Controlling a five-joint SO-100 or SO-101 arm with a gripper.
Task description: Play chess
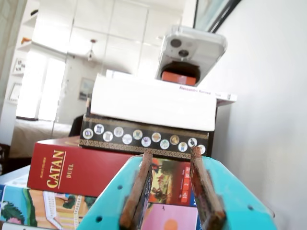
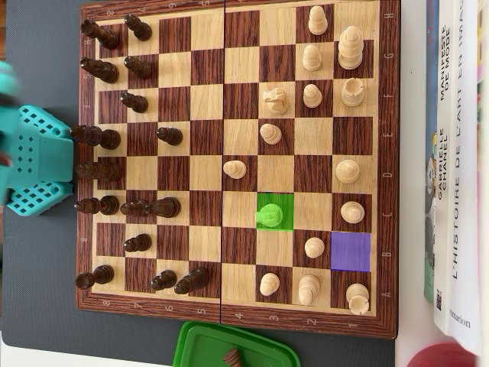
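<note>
The wooden chessboard (image 2: pixel 237 302) fills the overhead view, with dark pieces (image 2: pixel 145 67) on its left side and light pieces (image 2: pixel 312 95) on its right. One piece on a green-marked square (image 2: pixel 273 212) looks green, and an empty square (image 2: pixel 351 251) is marked purple. In the wrist view my gripper (image 1: pixel 171 152) is open with nothing between its rust-coloured pads (image 1: pixel 204 184). It faces a stack of boxes well off the board. Its teal body (image 2: pixel 34 157) sits at the left edge of the overhead view, beside the dark back rank.
A green lid (image 2: pixel 237 348) below the board holds one dark piece (image 2: pixel 230 356). Books (image 2: pixel 451 153) lie along the board's right side. In the wrist view a Catan Duel box (image 1: pixel 72 167), more boxes and a phone (image 1: pixel 192 50) are stacked by a white wall.
</note>
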